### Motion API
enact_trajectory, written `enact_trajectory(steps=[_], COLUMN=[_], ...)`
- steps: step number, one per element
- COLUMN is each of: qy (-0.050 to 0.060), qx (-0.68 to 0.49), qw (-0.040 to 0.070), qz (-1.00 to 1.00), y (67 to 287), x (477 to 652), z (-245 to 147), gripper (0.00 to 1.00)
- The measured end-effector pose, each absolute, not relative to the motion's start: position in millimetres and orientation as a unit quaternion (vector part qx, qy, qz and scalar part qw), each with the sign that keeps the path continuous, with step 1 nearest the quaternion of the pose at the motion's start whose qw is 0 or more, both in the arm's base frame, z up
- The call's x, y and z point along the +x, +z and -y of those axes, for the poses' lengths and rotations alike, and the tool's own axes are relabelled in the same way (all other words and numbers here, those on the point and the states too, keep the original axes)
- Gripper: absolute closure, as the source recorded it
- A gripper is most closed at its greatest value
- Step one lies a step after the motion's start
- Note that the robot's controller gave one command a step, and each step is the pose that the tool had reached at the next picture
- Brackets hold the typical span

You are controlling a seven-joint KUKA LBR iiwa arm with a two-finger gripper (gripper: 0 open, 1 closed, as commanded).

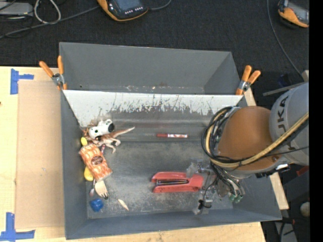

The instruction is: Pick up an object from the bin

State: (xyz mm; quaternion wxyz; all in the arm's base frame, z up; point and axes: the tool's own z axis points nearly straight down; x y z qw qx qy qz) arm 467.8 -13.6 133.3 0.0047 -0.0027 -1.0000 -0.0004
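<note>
The gripper (204,198) stood low in the grey metal bin (146,67), near its front right corner, under the arm's rounded orange cover (246,134) and a loop of black cables (211,135). It was at the right end of a red stapler (170,181), which lay flat on the bin floor along the front edge, somewhat right of the middle, with its long side running left to right. The gripper's body was close against that right end, but the cover and the wrist parts hid the place where they met. I could not tell whether the pincer was spread, pressed together or pinching the stapler. A thin red and white pen (172,135) lay alone on the floor near the back wall, well apart from the stapler and roughly parallel to it. The other things were gathered along the left wall. A small white toy animal with black patches (100,129) sat toward the back left corner. Just in front of it lay an orange printed packet (96,161), with a yellow thing (88,174) touching its lower left side. A pale wooden fork (101,188) lay in front of the packet. A small blue cap (96,204) sat close to the front left corner, and a little pale sliver (122,203) lay just to the right of it.
</note>
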Motion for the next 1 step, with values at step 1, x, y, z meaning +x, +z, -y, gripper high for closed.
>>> enact_trajectory(steps=[1], qy=[0.0], qx=[-0.002], qw=[0.001], qz=[1.0], y=[136.2], x=[469.8], z=[13.6], gripper=[0.0])
